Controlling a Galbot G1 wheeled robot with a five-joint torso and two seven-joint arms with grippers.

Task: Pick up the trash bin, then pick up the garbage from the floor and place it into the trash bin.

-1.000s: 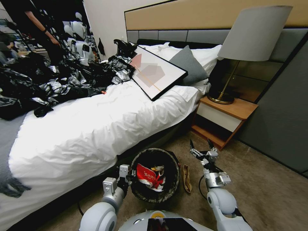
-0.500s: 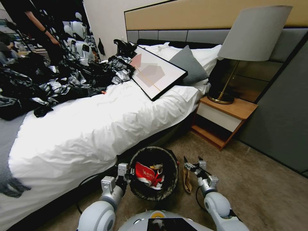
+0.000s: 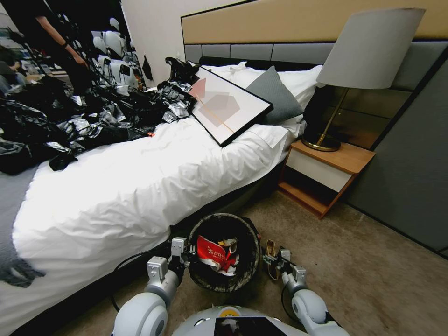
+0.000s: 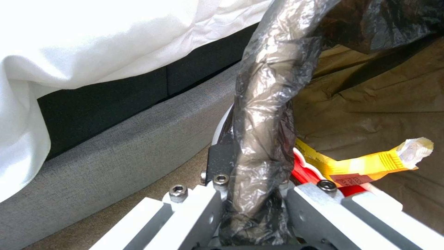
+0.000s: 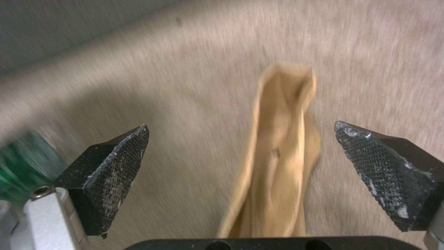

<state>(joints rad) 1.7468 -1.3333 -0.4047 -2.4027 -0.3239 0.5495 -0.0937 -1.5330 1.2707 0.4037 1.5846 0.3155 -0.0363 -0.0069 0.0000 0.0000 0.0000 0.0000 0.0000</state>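
Beside the trash bin (image 3: 224,254), right claw (image 3: 272,259) straddles brown paper bag (image 5: 277,152).

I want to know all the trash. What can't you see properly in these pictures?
- Bottom of the trash bin: head view, red wrapper covers it.
- Lower end of the brown paper bag: right wrist view, cut off behind the right gripper.
- Green thing: right wrist view, blurred, cut by the edge.

The trash bin (image 3: 225,252) was lined with glossy, crinkled dark plastic film. Beside the bin, matt brown paper (image 5: 282,149) lay on short-pile carpet (image 3: 373,275). The right gripper (image 5: 240,163) pads were rough, cross-hatched black rubber.
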